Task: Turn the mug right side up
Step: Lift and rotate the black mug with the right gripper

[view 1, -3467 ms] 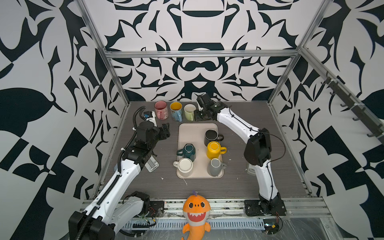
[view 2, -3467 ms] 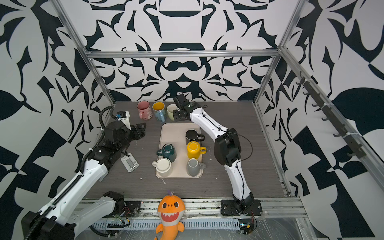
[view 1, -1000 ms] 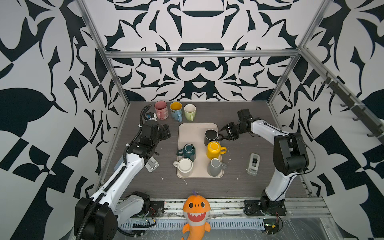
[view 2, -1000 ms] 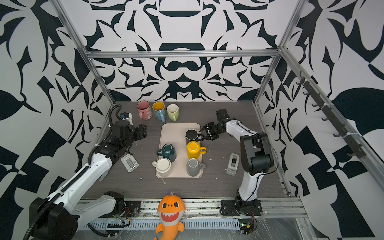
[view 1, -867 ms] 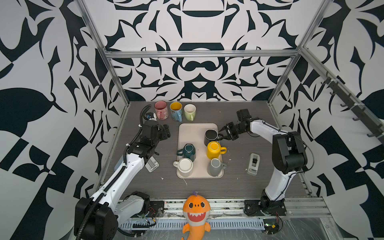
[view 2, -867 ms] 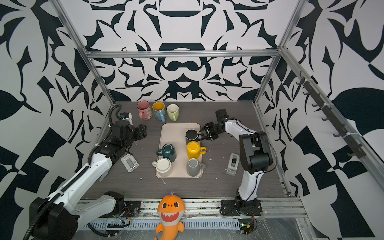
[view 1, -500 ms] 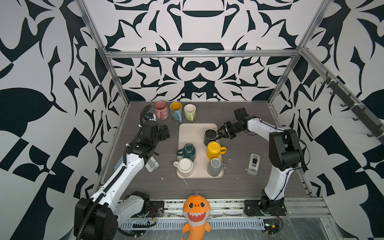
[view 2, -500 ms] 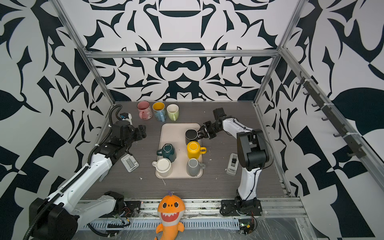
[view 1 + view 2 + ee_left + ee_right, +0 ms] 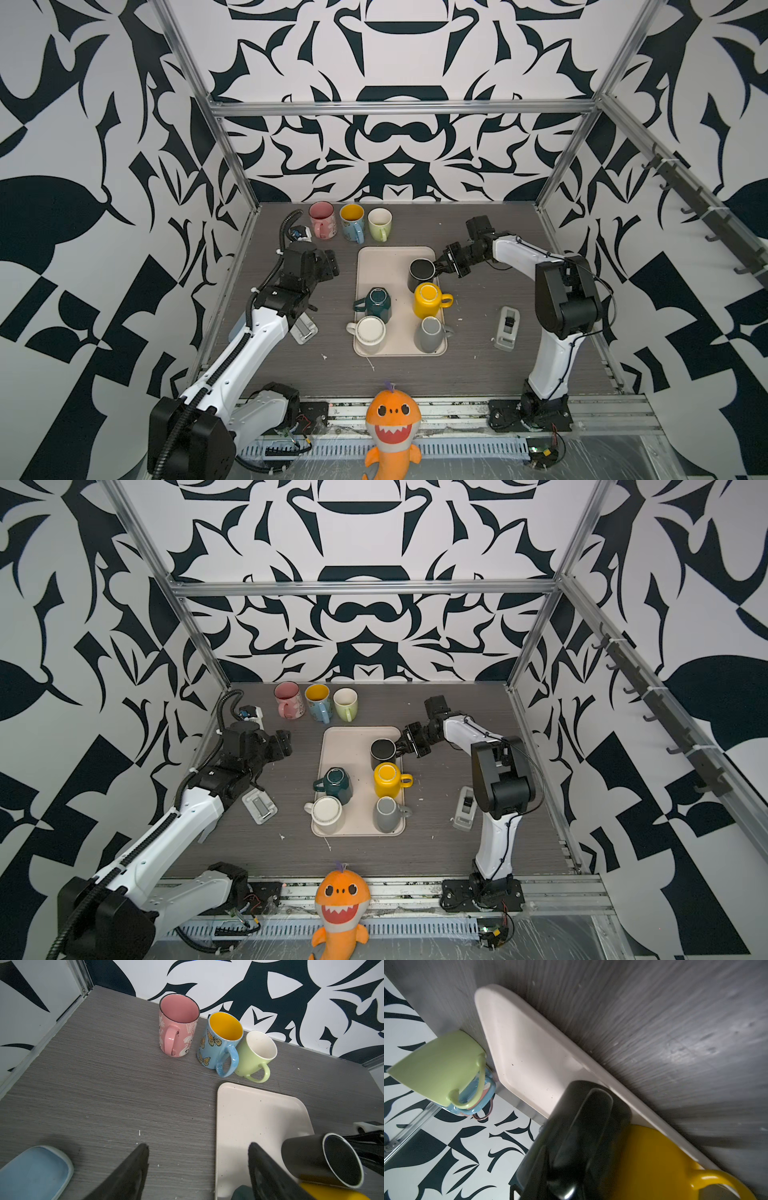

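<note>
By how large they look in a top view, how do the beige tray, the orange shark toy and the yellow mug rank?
1. beige tray
2. orange shark toy; it seems nearer the camera, so its true size is unsure
3. yellow mug, clearly the smallest

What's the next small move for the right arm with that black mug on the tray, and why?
Probably lift the black mug straight up a little before rotating it. The right gripper looks pinched on its handle, the mug seems open end up on the tray, and the yellow mug sits close beside it, so turning it in place might knock that one.
</note>
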Controlling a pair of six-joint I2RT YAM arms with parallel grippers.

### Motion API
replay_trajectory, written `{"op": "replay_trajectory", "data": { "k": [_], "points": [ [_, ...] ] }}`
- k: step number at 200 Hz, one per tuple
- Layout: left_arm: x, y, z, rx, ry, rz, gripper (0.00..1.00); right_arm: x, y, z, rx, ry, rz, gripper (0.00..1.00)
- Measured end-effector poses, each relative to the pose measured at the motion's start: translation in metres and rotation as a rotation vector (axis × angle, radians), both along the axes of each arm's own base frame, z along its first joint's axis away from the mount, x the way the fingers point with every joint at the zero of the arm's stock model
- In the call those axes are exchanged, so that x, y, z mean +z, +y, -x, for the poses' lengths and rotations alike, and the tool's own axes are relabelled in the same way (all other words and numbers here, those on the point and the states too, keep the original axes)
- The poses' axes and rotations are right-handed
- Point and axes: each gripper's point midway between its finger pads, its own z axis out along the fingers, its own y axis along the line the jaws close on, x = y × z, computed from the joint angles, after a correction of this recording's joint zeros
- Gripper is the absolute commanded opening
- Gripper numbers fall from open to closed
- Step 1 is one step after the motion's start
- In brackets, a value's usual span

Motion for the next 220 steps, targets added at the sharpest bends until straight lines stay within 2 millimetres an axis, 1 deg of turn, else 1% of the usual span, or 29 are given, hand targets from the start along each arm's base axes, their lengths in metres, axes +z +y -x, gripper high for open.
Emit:
{"op": "replay_trajectory", "data": {
  "k": [13, 77, 143, 161, 179, 201, 220],
  "points": [
    [0.000, 0.001, 0.000, 0.002, 0.001, -0.001, 0.78, 0.001, 0.001, -0.003, 0.003, -0.010, -0.003, 0.00],
    [0.004, 0.004, 0.001, 0.010, -0.009, -0.005, 0.78, 0.003, 0.002, -0.008, -0.002, -0.031, -0.004, 0.00],
    [0.005, 0.004, 0.002, 0.010, -0.015, -0.007, 0.78, 0.009, 0.000, -0.025, -0.009, -0.125, 0.025, 0.00],
    [0.005, 0.004, 0.002, 0.009, -0.015, -0.006, 0.78, 0.015, 0.000, -0.028, 0.003, -0.174, 0.043, 0.00],
    [0.005, 0.004, 0.002, 0.008, -0.015, -0.006, 0.78, 0.025, 0.003, -0.031, 0.022, -0.246, 0.047, 0.00],
    [0.006, 0.002, 0.002, -0.001, -0.014, 0.000, 0.77, 0.041, 0.012, -0.028, 0.057, -0.341, 0.051, 0.00],
    [0.010, 0.000, 0.002, -0.008, -0.020, 0.005, 0.78, 0.054, 0.023, -0.023, 0.106, -0.423, 0.068, 0.00]
  ]
}}
